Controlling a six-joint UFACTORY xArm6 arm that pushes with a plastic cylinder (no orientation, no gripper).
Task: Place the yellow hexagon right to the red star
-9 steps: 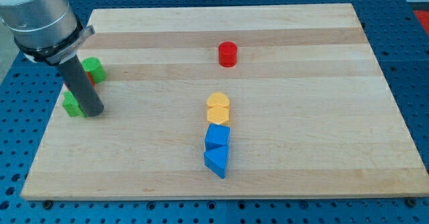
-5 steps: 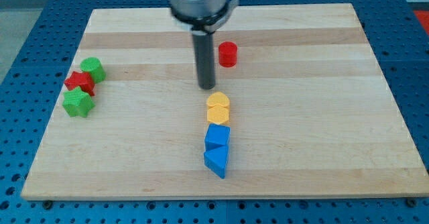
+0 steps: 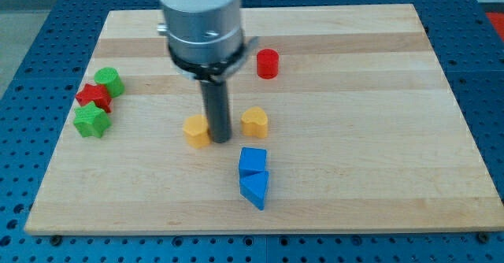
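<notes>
The yellow hexagon (image 3: 196, 131) lies on the wooden board (image 3: 354, 176), left of centre. My tip (image 3: 220, 139) touches its right side, between it and a yellow heart-shaped block (image 3: 254, 122). The red star (image 3: 94, 97) sits near the board's left edge, wedged between a green cylinder (image 3: 109, 81) above it and a green star (image 3: 91, 122) below it. The yellow hexagon is well to the right of the red star, with bare board between them.
A red cylinder (image 3: 268, 63) stands at the view's upper middle. A blue cube-like block (image 3: 253, 161) and a blue triangle (image 3: 254, 189) sit touching each other below the yellow heart. The arm's grey body (image 3: 198, 19) hangs over the board's top centre.
My tip came from the left side to the centre, then in between the two yellow blocks. The yellow hexagon has slid left, away from the yellow heart, which shifted up slightly.
</notes>
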